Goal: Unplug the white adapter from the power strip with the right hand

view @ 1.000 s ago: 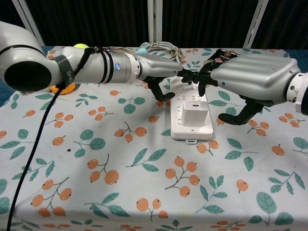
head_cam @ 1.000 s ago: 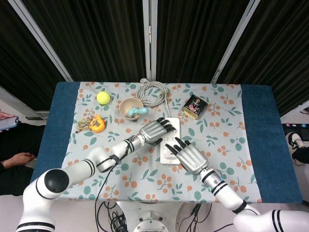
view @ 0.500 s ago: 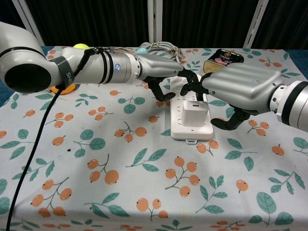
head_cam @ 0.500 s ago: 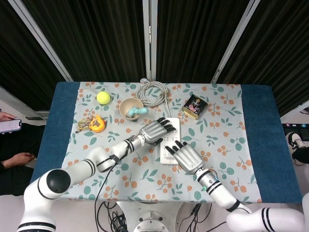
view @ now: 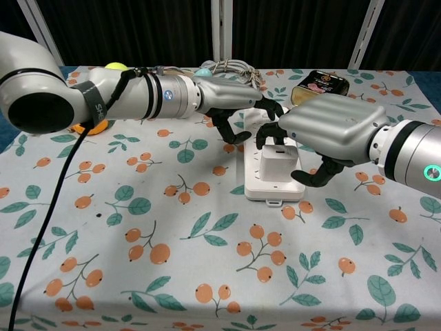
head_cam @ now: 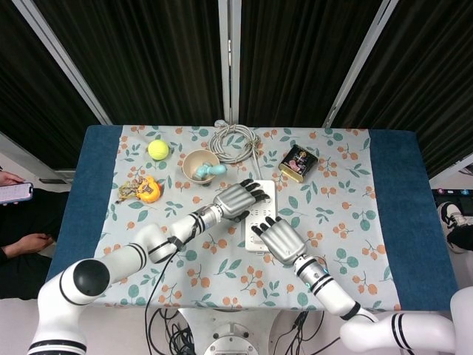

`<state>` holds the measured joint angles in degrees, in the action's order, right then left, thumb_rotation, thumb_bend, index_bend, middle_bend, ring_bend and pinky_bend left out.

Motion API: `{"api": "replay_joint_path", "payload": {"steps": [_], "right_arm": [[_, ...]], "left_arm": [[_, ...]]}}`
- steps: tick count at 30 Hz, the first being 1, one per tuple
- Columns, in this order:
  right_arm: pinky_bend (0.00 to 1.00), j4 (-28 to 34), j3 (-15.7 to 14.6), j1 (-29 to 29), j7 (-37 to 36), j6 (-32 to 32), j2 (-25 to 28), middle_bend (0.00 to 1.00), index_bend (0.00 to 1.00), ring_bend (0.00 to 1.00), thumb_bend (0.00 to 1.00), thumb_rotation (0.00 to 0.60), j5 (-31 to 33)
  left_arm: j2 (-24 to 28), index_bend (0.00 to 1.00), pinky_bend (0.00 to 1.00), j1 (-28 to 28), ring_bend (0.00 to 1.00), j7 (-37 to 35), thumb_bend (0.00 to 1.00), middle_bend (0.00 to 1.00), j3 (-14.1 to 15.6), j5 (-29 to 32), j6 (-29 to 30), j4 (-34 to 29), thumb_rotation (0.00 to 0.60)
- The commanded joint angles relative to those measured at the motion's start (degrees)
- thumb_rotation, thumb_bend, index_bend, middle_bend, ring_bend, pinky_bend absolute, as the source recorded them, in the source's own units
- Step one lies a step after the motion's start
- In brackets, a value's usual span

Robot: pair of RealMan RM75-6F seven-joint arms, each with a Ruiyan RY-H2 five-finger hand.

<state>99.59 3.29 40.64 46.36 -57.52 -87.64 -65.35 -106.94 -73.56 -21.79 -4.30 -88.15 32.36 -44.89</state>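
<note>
A bowl (head_cam: 200, 164) near the worktop's far edge holds a blue thing (head_cam: 208, 171), and the right robot hand (view: 331, 131) closes in on the white adapter (view: 278, 164), not yet gripping it.

Floral tablecloth (head_cam: 347, 214) covers the blue table (head_cam: 403, 214); yellow tennis ball (head_cam: 157, 149) sits far left, a beige bowl (head_cam: 198, 164) beside it with a teal object (head_cam: 209, 171) inside; orange toy (head_cam: 147, 189) below; coiled grey cable (head_cam: 233, 143) at the back; a printed tin (head_cam: 298, 163) to its right
</note>
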Motion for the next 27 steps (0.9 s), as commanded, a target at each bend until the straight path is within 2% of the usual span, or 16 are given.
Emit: {"api": "replay_joint_path", "payload": {"steps": [1,13,21,27], "right_arm": [[0.47,-0.4,-0.1,0.2,0.1,0.0,-0.3,0.38,0.33,0.28,0.35,0.600,0.3],[0.63,-3.6,-0.4,1.4,-1.0,0.6,-2.3,0.54,0.64,0.44,0.43,0.600,0.4],[0.74,-5.3,-0.9,1.5,-3.6,0.7,-2.9,0.72,0.97,0.57,0.49,0.600,-1.7],[0.77,-6.1,-1.2,1.0,-7.9,-0.4,-2.6,0.80,1.00,0.61,0.55,0.600,-6.1]], "left_arm": [[-0.2,0.11,0.03,-0.1,0.00,-0.2,0.54,0.13,0.2,-0.1,0.1,0.3,0.600],[-1.1,0.11,0.03,-0.4,0.00,-2.1,0.54,0.13,1.1,-0.6,0.5,2.2,0.600],[-1.5,0.11,0.03,-0.5,0.00,-3.2,0.54,0.13,1.7,-1.0,0.7,2.9,0.600],[-1.8,0.11,0.03,-0.6,0.00,-3.9,0.54,0.13,2.3,-1.4,0.8,3.5,0.600]]}}
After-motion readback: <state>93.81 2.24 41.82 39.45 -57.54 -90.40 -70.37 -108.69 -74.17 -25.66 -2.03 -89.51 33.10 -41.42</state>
